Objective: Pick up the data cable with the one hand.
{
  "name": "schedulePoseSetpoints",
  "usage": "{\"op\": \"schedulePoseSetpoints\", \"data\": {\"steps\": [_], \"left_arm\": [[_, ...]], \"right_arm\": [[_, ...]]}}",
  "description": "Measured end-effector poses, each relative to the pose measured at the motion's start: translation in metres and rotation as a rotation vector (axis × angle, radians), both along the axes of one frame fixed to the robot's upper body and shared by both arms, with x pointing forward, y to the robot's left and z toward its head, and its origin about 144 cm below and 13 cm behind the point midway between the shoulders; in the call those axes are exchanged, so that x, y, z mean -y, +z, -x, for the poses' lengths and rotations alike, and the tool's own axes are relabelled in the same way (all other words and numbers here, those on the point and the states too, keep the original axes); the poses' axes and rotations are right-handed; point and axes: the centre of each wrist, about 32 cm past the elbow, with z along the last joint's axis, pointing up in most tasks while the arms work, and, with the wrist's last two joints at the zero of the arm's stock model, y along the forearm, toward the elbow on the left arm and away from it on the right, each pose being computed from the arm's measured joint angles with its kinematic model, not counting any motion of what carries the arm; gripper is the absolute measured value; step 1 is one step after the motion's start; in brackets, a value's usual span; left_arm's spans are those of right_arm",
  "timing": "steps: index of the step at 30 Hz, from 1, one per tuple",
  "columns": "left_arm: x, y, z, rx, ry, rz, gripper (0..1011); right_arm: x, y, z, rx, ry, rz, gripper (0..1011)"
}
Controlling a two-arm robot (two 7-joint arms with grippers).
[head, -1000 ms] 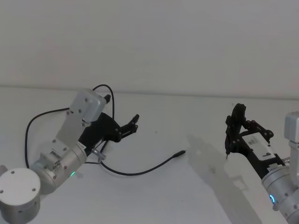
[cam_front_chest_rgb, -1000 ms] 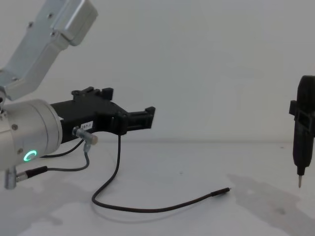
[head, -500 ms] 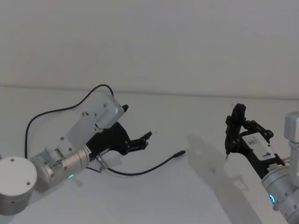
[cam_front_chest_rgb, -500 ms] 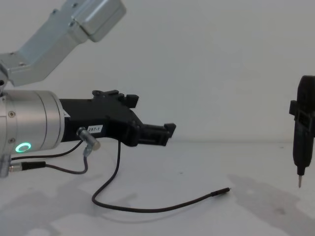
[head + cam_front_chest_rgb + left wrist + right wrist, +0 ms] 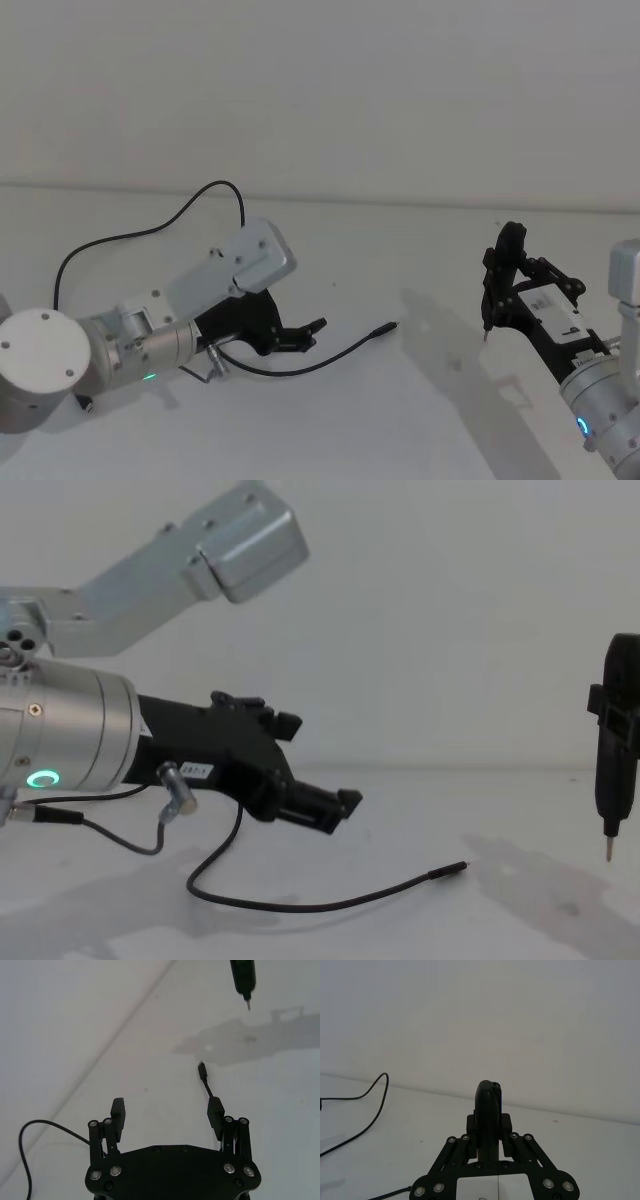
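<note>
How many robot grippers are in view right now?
2. The left gripper is just above the data cable, jaws open; the right gripper, off to the right, is shut on a black pen-shaped tool.

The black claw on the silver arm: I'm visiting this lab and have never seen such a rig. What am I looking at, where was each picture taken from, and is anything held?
This is a two-armed robot. One picture looks down from its head, one looks across the white table from its chest, and one comes from a camera on each wrist. The claw is the left gripper, a black two-fingered clamp, open and hanging low over the table. Under and ahead of it lies a long thin black data cable, not yet gripped. The right gripper, off to the right, is shut on a black pen-shaped tool with a thin metal tip.
</note>
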Motion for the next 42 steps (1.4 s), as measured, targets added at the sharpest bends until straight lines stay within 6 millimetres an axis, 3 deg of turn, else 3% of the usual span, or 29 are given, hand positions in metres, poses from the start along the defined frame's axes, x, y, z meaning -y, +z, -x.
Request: {"op": "schedulePoseSetpoints", "data": {"steps": [42], "left_arm": [[0.028, -0.004, -0.021, -0.147, -0.014, -0.135, 1001]], "right_arm": [[0.0, 0.0, 0.0, 0.0, 0.0, 0.0, 268]]}}
